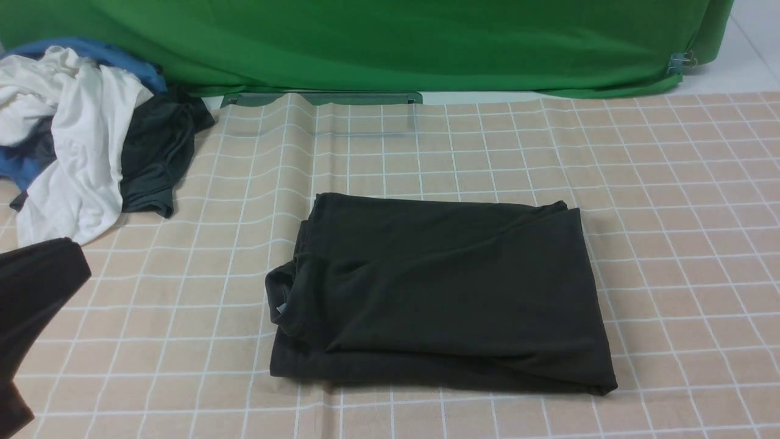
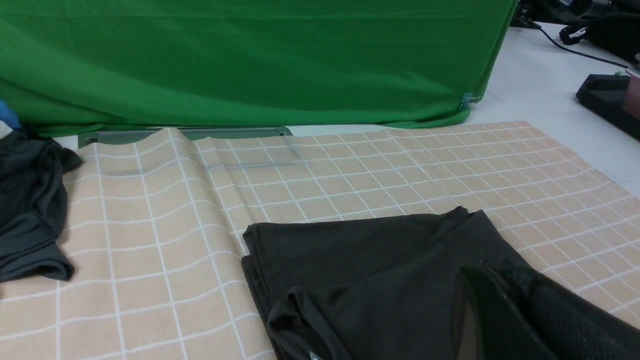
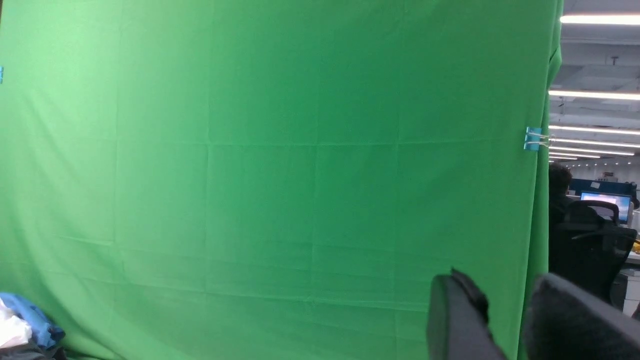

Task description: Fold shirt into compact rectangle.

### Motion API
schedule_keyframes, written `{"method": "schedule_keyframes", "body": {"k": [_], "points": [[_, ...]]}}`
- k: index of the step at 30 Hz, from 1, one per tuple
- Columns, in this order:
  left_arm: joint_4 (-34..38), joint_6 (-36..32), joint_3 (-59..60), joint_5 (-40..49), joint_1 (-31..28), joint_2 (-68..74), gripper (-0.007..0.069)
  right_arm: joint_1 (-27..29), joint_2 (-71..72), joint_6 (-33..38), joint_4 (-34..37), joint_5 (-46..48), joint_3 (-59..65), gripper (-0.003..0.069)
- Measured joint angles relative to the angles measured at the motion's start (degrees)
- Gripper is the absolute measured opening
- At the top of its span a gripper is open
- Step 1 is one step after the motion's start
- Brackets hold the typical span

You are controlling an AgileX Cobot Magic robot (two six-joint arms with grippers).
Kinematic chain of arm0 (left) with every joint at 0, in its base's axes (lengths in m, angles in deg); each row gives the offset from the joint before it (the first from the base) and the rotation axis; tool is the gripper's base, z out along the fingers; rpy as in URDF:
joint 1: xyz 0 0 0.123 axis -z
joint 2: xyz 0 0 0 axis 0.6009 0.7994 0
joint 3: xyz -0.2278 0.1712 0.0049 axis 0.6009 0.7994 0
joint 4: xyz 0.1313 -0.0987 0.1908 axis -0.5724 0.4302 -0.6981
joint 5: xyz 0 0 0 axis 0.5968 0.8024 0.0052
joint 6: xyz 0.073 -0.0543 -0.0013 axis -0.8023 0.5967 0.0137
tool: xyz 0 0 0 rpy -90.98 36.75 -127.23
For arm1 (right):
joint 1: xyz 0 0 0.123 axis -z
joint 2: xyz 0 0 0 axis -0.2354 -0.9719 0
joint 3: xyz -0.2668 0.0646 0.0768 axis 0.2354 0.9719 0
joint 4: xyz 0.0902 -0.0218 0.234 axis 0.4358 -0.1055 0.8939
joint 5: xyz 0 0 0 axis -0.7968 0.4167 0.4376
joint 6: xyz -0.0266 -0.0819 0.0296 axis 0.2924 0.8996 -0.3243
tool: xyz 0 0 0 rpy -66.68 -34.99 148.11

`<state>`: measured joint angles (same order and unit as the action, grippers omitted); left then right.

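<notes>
Left arm [image 1: 39, 329], lower left, its claw [image 2: 492, 275] closed; right claw [image 3: 500, 292] parted. Shirt's [image 1: 457, 299] bunched left edge could skew folding.

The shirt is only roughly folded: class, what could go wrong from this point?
The black shirt has a bunched, curled roll of cloth at its left end, which could leave a lump if folded over as it is. Its layers sit askew, with lower cloth showing beyond the top one, so another fold may give a crooked rectangle. The tablecloth has a raised ridge near the shirt, which might hinder smoothing if the shirt shifts onto it.
</notes>
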<state>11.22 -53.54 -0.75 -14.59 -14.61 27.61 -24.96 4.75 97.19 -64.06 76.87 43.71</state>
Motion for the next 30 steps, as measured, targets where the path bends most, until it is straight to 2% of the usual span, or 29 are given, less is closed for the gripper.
{"method": "schedule_keyframes", "body": {"k": [11, 15, 18, 24, 30], "points": [[-1.91, -1.56, 0.02, -0.41, 0.0, 0.0, 0.0019, 0.0, 0.0, -0.02, 0.0, -0.2, 0.0, 0.0251], [-5.47, -2.27, 1.62, -4.28, 0.0, -0.47, 0.0019, 0.0, 0.0, -0.02, 0.0, -0.2, 0.0, 0.0251], [-6.72, -4.36, 6.15, -11.57, -1.08, -3.26, 0.0019, 0.0, 0.0, -0.02, 0.0, -0.2, 0.0, 0.0251], [-4.76, -8.68, 23.43, -24.16, -11.2, -14.11, 0.002, 0.0, 0.0, -0.02, 0.0, -0.2, 0.0, 0.0251], [-4.72, -9.1, 33.34, -23.7, -18.75, -20.35, 0.002, 0.0, 0.0, -0.08, 0.0, -0.14, 0.0, 0.0251]]}}
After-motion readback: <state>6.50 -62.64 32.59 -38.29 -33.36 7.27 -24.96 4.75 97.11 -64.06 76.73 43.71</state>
